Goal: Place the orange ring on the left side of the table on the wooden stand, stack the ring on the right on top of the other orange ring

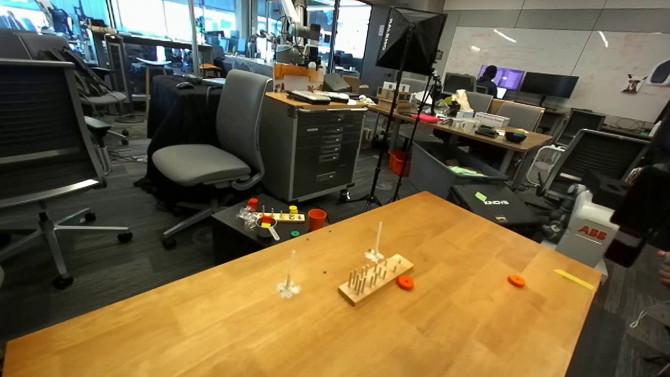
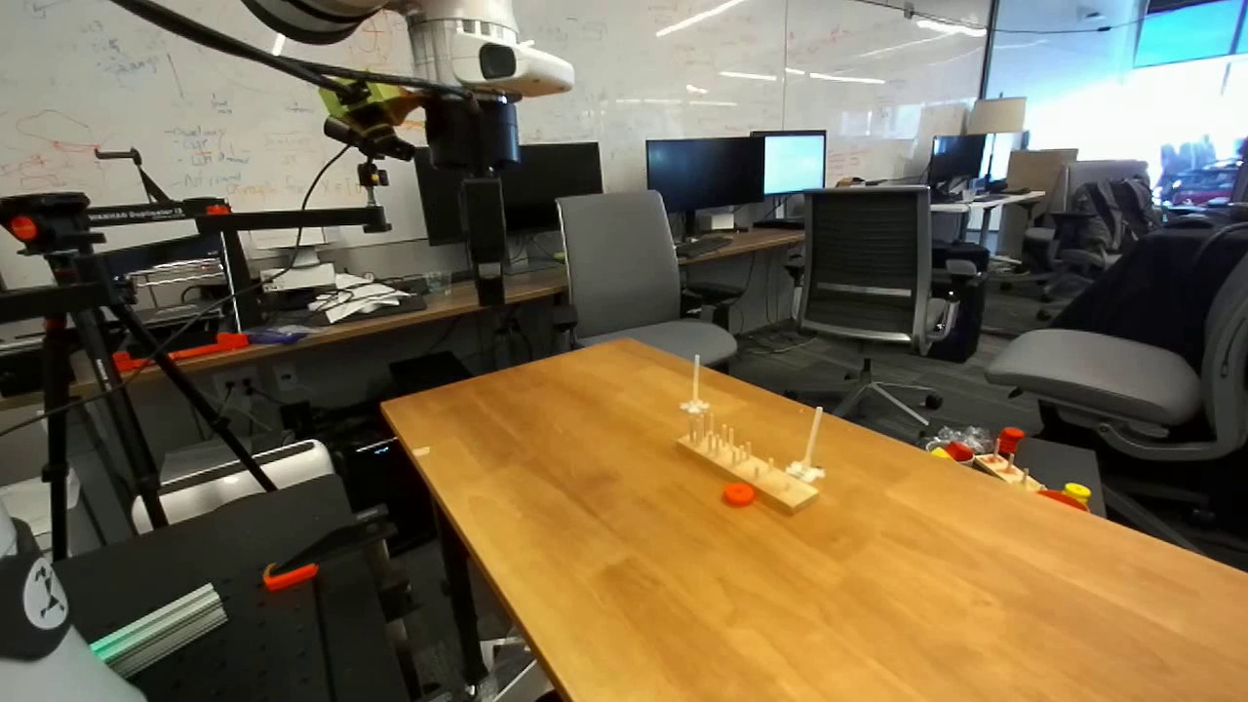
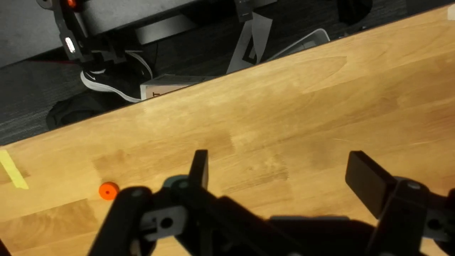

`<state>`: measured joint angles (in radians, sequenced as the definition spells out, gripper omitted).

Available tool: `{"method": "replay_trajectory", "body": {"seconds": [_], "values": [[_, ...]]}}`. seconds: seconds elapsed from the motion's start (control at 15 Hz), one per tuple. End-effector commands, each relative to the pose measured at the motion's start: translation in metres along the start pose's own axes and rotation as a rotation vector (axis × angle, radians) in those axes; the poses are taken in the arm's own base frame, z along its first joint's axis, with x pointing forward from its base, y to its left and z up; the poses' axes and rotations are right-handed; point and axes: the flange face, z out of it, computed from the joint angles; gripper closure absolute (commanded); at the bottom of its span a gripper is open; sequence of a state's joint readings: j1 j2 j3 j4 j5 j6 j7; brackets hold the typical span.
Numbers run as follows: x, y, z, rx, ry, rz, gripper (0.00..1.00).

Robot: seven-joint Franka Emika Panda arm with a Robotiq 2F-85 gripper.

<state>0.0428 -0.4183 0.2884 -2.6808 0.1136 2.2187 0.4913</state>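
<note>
Table [image 1: 225, 330]: big, flat, honey-coloured wood.
Gripper [image 3: 277, 170]: its two black fingers [image 3: 199, 167] are spread wide apart, and table top shows between them. It hangs in the air from the robot arm [image 2: 468, 39], on the left in an exterior view.
Wooden stand [image 1: 378, 281]: long and pale, on the table, with thin pegs [image 1: 357, 285] sticking up, tall at one end and short at the other.
Orange ring by the stand [image 1: 405, 283]: flat on the table, just beside the stand in both exterior views. I cannot tell if they touch.
Yellow tape [image 1: 574, 279]: a strip on the table near its edge, on the right in an exterior view.
Orange ring by the tape [image 1: 516, 281]: left of the tape in an exterior view, flat on the table, well apart from the stand. In the wrist view it shows a little hole in its middle.
White sticks [image 1: 290, 269]: two thin ones stand up in an exterior view, one left of the stand, one on its far side.
</note>
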Motion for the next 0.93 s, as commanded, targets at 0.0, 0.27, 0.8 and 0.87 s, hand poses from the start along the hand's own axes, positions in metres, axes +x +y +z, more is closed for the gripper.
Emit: {"method": "replay_trajectory", "body": {"seconds": [0.0, 0.27, 0.8, 0.87], "values": [[0.037, 0.005, 0.003, -0.024, -0.014, 0.020, 0.00], [0.069, 0.019, -0.010, -0.027, 0.029, 0.097, 0.00], [0.096, 0.025, 0.017, -0.034, 0.087, 0.179, 0.00], [0.109, 0.026, 0.023, -0.023, 0.131, 0.220, 0.00]]}}
